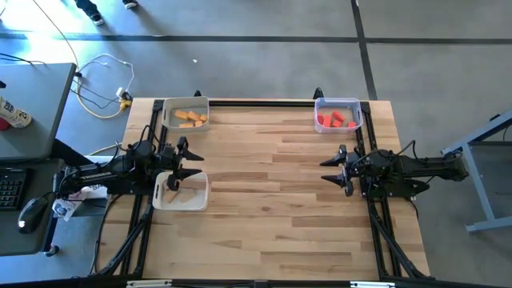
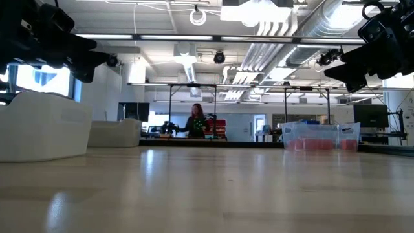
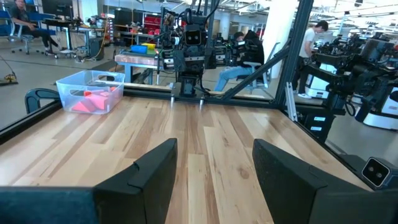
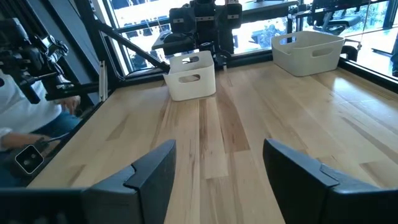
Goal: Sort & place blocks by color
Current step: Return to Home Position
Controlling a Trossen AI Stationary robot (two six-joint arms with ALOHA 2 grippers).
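Orange blocks [image 1: 191, 118] lie in the far-left bin [image 1: 186, 114]. Red blocks [image 1: 335, 120] fill the clear far-right bin [image 1: 338, 114], seen also as red blocks [image 3: 94, 99] in the left wrist view. Plain wood blocks [image 1: 178, 190] lie in the near-left white bin [image 1: 181, 192]. My left gripper [image 1: 189, 158] is open, hovering above that bin's far rim. My right gripper [image 1: 334, 168] is open too, above bare table at the right side. Both hold nothing.
The middle of the wooden table [image 1: 264, 192] is bare between the two arms. A black frame [image 1: 256, 102] runs round the table's edges. Beyond the table people sit at workbenches [image 2: 196, 122]. A desk with keyboard and mouse [image 1: 32, 210] stands left of the table.
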